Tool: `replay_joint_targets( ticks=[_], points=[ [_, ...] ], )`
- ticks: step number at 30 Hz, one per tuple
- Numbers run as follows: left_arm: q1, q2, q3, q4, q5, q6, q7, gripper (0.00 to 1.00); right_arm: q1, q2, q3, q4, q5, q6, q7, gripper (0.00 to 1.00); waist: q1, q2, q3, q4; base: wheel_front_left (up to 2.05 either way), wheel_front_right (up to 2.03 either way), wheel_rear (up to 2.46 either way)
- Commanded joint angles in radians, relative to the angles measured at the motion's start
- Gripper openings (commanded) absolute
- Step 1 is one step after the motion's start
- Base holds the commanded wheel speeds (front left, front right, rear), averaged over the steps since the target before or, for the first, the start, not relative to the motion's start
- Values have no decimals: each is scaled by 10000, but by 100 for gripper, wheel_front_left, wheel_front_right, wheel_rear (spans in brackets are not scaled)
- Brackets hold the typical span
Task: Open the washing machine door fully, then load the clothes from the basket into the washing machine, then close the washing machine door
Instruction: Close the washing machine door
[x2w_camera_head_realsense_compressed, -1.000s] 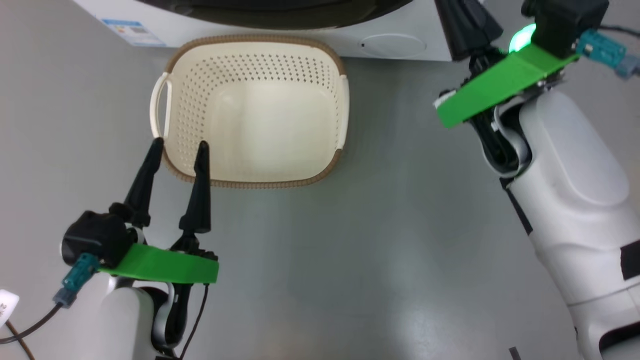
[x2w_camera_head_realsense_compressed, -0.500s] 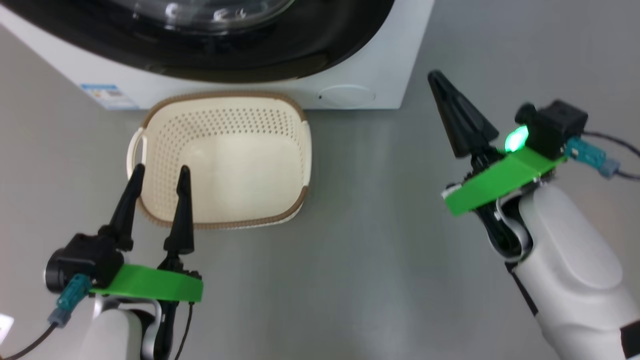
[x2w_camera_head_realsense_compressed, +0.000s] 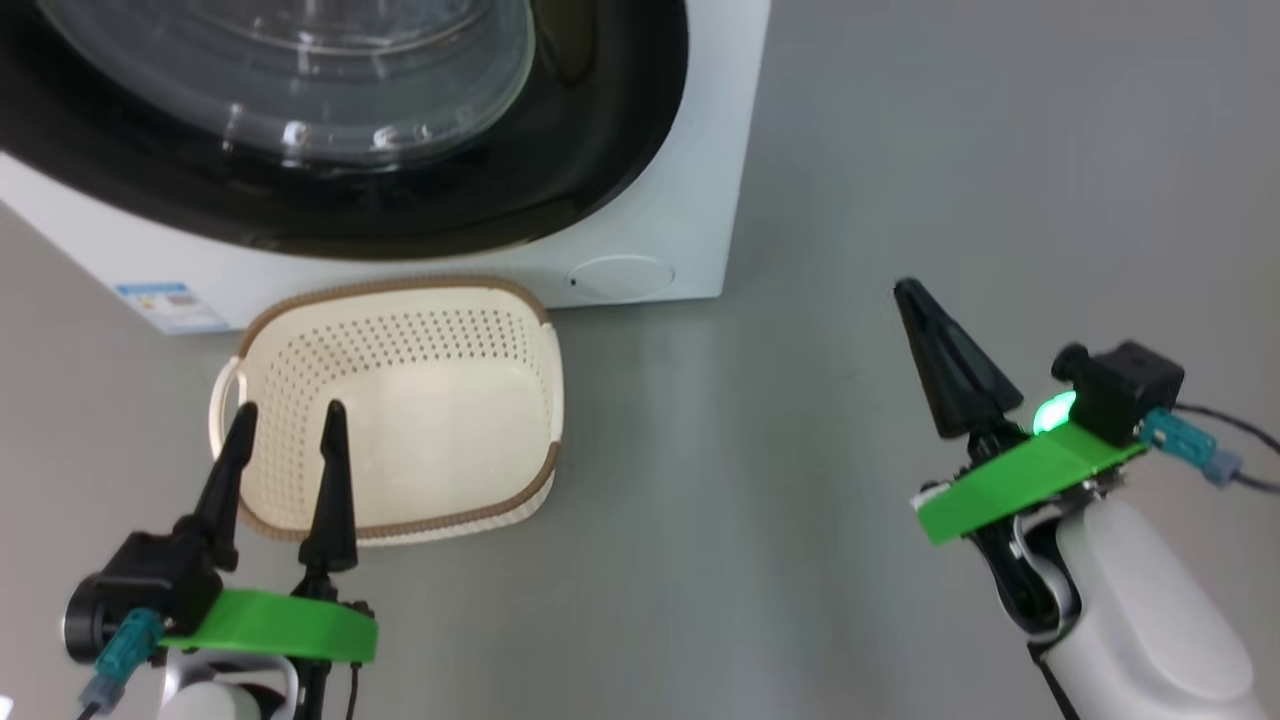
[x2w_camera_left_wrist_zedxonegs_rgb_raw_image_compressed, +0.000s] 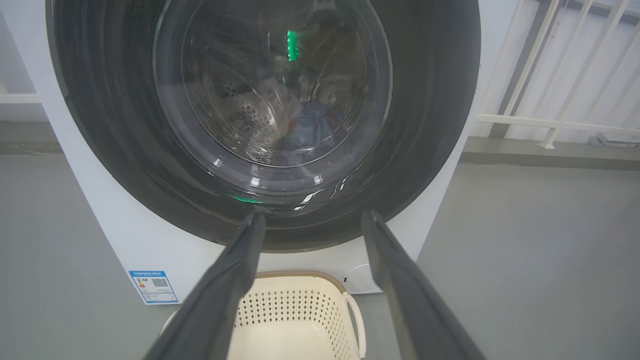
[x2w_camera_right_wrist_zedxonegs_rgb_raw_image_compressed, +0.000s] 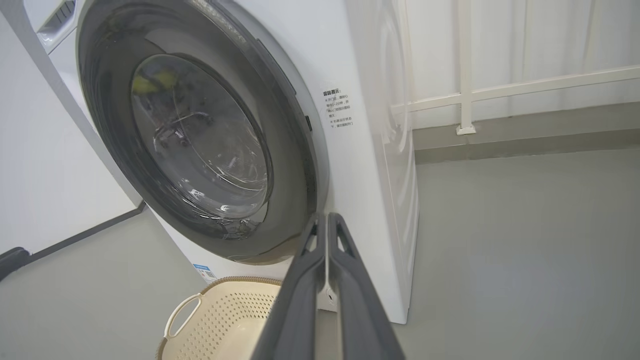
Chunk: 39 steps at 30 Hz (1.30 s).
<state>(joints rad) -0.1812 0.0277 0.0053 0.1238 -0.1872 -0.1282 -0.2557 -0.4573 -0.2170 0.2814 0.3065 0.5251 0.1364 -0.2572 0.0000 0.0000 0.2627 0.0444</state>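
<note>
— Cream basket (x2w_camera_head_realsense_compressed: 300, 380), where is it?
— Empty on the grey floor (x2w_camera_head_realsense_compressed: 750, 500), just before the white washing machine (x2w_camera_head_realsense_compressed: 700, 150). The black-rimmed door (x2w_camera_head_realsense_compressed: 600, 150) is closed, with blue clothes (x2w_camera_left_wrist_zedxonegs_rgb_raw_image_compressed: 312, 125) behind its glass.
— And the grippers?
— Both empty: left gripper (x2w_camera_head_realsense_compressed: 290, 410) spread wide, right gripper (x2w_camera_head_realsense_compressed: 908, 292) pressed together.

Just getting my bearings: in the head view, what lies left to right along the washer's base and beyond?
In order: blue label sticker → cream basket → round white cover → right gripper, fingers shut.
</note>
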Motion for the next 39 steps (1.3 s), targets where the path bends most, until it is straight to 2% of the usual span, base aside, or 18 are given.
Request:
replay_joint_targets(
  ticks=[1, 14, 20, 32, 39],
  points=[
    [147, 225, 425, -269, 134, -17, -61, 100, 444, 112, 22, -346, -241, -57, -45, 100, 0, 0, -436, -353, 0, 0, 0],
    [978, 225, 994, -503, 173, 140, -61, 100, 1888, 330, -521, -817, -556, -57, -45, 100, 0, 0, -1310, -902, 0, 0, 0],
    [1220, 228, 1232, -462, 612, 262, -61, 100, 2472, 356, -587, -985, -1036, -57, -45, 100, 0, 0, -1667, -1169, 0, 0, 0],
    [2402, 227, 1493, -482, 676, 798, -61, 100, 3708, 681, -1248, -1431, -1841, -57, -45, 100, 0, 0, -2313, -1436, 0, 0, 0],
    [2810, 226, 1585, -585, 607, 950, -61, 100, 4089, 823, -1611, -1618, -2045, -57, -45, 100, 0, 0, -2494, -1472, 0, 0, 0]
  ],
)
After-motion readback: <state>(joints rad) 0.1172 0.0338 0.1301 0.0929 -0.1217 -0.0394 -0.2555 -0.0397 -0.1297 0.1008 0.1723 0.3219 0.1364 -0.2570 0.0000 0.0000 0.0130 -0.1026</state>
